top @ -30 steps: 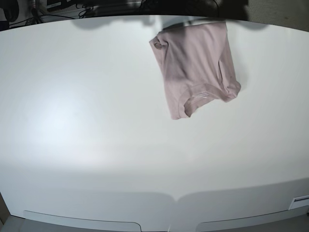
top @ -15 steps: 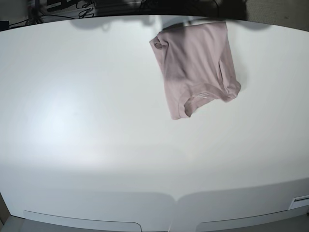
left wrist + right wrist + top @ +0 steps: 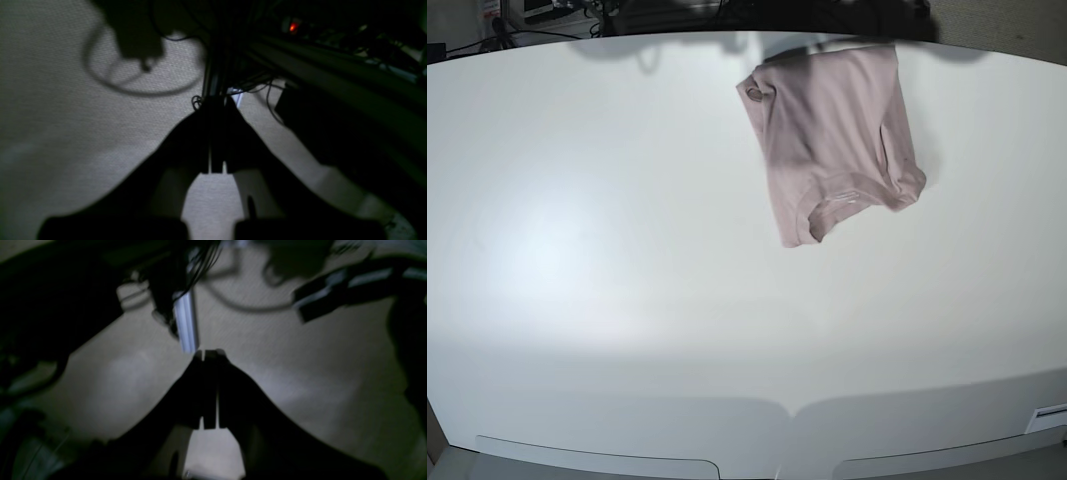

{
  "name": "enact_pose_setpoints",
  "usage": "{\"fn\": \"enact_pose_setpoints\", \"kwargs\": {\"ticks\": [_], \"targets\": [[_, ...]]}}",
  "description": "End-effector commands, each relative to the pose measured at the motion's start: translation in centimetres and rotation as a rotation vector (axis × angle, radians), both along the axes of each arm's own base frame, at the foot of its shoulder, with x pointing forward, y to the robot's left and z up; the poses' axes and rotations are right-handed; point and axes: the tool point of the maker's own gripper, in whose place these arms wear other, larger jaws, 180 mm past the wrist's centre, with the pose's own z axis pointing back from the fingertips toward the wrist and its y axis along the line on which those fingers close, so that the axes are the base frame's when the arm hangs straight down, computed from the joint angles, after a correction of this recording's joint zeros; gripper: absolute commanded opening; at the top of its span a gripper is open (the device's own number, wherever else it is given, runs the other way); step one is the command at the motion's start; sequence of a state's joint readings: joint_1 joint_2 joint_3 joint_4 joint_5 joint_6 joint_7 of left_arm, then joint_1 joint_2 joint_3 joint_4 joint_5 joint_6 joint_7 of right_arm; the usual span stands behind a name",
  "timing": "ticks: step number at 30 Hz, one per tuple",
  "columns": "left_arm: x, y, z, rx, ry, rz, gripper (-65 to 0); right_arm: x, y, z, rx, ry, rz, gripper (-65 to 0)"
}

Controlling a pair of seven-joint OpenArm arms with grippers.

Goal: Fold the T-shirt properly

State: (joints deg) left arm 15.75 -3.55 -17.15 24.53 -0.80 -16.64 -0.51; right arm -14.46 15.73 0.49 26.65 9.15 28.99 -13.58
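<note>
Folded roughly flat by the white worktop's (image 3: 577,250) far edge, the mauve-pink cotton T-shirt (image 3: 837,135) lies still; left gripper (image 3: 213,140) and right gripper (image 3: 206,390) pressed closed, empty.

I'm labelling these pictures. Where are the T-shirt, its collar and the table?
T-shirt (image 3: 832,130): base view, middle of the folded pink cloth.
Collar (image 3: 835,203): base view, ribbed band at the near edge of the cloth.
Table (image 3: 607,260): base view, bare white top left of the cloth.

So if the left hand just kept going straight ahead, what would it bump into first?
Probably the dark cables hanging just beyond the shut left hand, above grey floor. Depth is hard to judge in this dim view. It would not meet the T-shirt.
</note>
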Motion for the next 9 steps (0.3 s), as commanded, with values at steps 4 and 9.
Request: {"fn": "enact_pose_setpoints", "kwargs": {"ticks": [4, 9], "targets": [[0.05, 0.14, -0.24, 0.012, 0.011, -0.015, -65.0, -0.02, -0.49, 0.08, -0.006, -0.018, 0.005, -65.0], [0.19, 0.36, -0.24, 0.019, 0.007, -0.014, -65.0, 0.08, -0.44, 0.07, -0.005, -0.023, 0.003, -65.0]]}}
